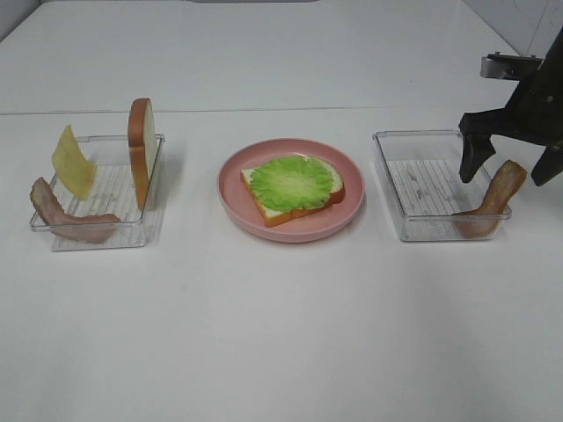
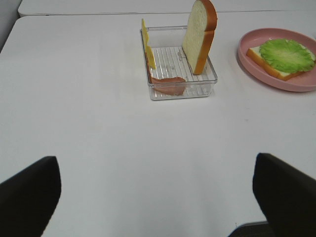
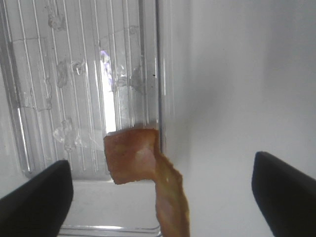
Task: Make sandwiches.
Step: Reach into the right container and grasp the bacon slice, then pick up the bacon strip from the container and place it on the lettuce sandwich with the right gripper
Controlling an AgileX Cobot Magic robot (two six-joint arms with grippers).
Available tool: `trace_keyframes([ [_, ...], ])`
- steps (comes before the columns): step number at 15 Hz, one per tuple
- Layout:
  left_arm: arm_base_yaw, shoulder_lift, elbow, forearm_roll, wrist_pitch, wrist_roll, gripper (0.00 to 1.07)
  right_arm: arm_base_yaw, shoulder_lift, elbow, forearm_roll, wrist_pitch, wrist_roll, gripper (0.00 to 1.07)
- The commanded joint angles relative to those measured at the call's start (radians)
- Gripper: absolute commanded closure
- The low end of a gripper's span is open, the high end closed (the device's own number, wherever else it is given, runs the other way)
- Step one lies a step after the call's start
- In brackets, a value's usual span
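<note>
Exterior high: your right claw (image 1: 508, 171) hangs released just above the bacon (image 1: 497, 198), which leans up out of the right tray (image 1: 387, 180) over its outer wall. Bread with lettuce (image 1: 292, 183) sits on the plate (image 1: 264, 220).

Left wrist: your left claw (image 2: 158, 197) is spread wide too, well apart from the left tray (image 2: 182, 96).

Right wrist: the bacon (image 3: 133, 155) lies between the fingers, its long axis crossing their closing line, so a straight descent looks right.
</note>
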State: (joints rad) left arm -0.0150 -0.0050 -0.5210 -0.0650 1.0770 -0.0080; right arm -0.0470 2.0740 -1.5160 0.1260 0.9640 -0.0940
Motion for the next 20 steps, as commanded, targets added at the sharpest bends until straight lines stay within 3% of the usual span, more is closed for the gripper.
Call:
trace_keyframes([
  [1,0.006,-0.017,0.002,-0.002,-0.003,0.001,0.06,-0.005,0.005,0.007,0.014,0.005,-0.010,0.23],
  [7,0.006,-0.017,0.002,-0.002,-0.003,0.001,0.06,-0.005,0.005,0.007,0.000,0.004,-0.002,1.07],
  [12,0.006,-0.017,0.002,-0.002,-0.003,0.001,0.06,-0.003,-0.012,0.006,-0.018,0.027,0.017,1.07],
  [16,0.006,-0.017,0.002,-0.002,-0.003,0.001,0.06,-0.001,-0.123,-0.004,0.021,0.039,0.015,1.07],
  [20,0.006,-0.017,0.002,-0.002,-0.003,0.001,0.06,0.095,-0.242,-0.036,0.015,0.045,0.015,1.07],
])
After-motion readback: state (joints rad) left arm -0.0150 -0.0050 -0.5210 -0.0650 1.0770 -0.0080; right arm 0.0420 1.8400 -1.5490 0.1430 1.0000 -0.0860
